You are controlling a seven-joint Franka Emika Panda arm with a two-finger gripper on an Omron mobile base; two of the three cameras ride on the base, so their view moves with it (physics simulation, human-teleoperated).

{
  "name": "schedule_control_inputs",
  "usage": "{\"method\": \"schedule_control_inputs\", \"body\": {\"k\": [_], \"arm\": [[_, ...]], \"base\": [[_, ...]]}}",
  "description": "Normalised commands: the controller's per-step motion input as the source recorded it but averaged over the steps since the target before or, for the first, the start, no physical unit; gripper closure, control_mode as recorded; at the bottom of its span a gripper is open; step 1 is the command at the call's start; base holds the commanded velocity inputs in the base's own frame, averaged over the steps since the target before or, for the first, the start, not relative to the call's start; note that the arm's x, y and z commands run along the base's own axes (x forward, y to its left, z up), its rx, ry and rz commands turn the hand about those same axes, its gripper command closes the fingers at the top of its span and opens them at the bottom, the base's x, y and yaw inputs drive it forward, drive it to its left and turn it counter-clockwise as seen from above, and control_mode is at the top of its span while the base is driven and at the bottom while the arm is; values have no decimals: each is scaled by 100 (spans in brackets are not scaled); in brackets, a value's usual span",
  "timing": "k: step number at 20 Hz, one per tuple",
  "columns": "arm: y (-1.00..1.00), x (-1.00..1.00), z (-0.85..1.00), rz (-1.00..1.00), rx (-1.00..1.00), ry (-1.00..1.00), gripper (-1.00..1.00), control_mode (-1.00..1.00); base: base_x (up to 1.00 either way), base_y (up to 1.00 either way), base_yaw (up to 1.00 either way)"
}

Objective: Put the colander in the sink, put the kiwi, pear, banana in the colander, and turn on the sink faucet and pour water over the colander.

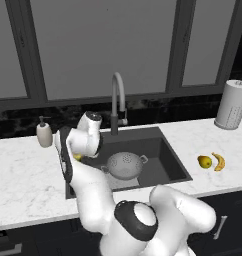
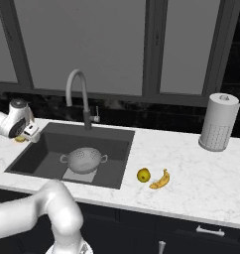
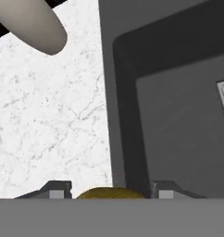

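Colander [image 1: 124,165]: silver, upright on the floor of the sink [image 1: 170,157], centre of the left base view; in the right base view at [image 2: 84,159], resting partly on the lighter square plate [image 2: 78,174].

Sink faucet [image 1: 117,102]: grey gooseneck behind the basin, spout arched over it; small side lever seen clearly in the right base view [image 2: 96,118].

Pear [image 2: 144,174]: rounded yellow, on the white marble desk [image 2: 201,173] right of the sink, just beside the banana [image 2: 160,180]; whether touching, not determinable. Same pair at mid right of the left base view, pear [image 1: 205,161], banana [image 1: 219,161].

Kiwi [image 3: 109,192]: orange-yellow lump at the bottom edge of the hand view, between the two dark fingertips [image 3: 56,190], held in the air above the sink's left rim. Glimpsed as a small yellow patch beside the arm in the left base view [image 1: 78,157] and at the far left of the right base view [image 2: 19,139].

Gripper [image 3: 108,190]: jaws set apart either side of the kiwi, holding it. Seen from the side at the left edge of the right base view [image 2: 30,133].

Soap pump bottle [image 1: 44,133]: white, left of the arm in the left base view; blurred pale shape at upper left of the hand view.

Paper towel roll [image 2: 218,121]: upright at right rear of the desk.
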Motion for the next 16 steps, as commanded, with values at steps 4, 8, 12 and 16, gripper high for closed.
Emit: {"method": "schedule_control_inputs", "body": {"k": [4,8,12,16], "arm": [[-85,-68,82,-14,18,-13,100,-100],[-54,-51,68,-13,4,-3,100,-100],[-65,-18,28,-6,0,7,100,-100],[-97,0,3,-4,0,3,100,-100]], "base": [[0,0,0],[0,0,0],[0,0,0],[0,0,0]]}}
